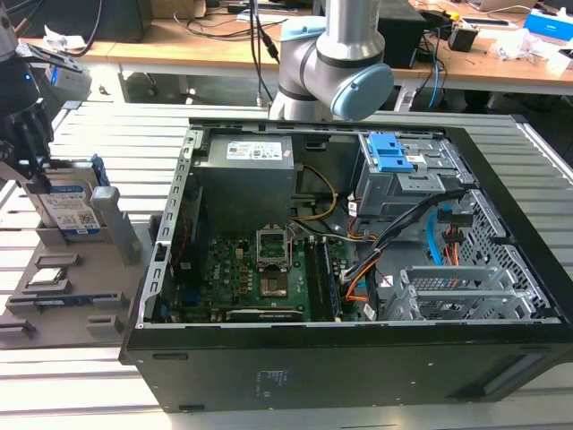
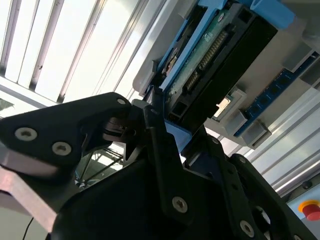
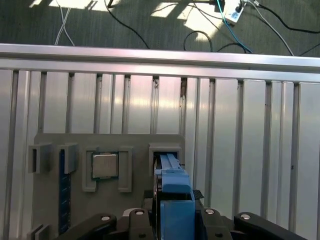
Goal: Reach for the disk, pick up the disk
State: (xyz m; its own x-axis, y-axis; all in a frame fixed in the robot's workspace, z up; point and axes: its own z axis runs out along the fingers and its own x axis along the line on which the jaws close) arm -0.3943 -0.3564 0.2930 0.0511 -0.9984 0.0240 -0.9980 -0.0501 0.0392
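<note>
Ribbed aluminium slats form the worktop (image 1: 116,134), pale and shiny, with an open black computer case (image 1: 358,367) in the middle and cluttered wooden desks (image 1: 179,49) behind. Beside the case lies a matt grey plastic holder (image 1: 107,278) with moulded pockets, and the hand (image 3: 172,216) sits right over one of them. The disk (image 1: 72,204) stands on edge in that pocket, directly beneath the hand, its top edge reaching up into it. It is a flat silver slab with a blue-and-white label on one face. The second wrist view shows a bare circuit board and a row of connector pins on the other face, and a blue plastic frame runs along its edges. Whether the hand is already pressing on the disk or merely straddling it I cannot tell. A small square silver chip (image 3: 105,166) rests in a neighbouring pocket, near the hand but apart from it. By my judgement the step in hand is the grasp itself, with the lift not yet done, since the disk is seated in its pocket. To do it well, the grip should bear squarely and centred on the broad flat faces or the stiff frame, because smooth metal and slick plastic slip easily under a skewed hold. Any pull should run straight along the pocket walls, as a tilt would likely jam the thin slab against the grey sides.
</note>
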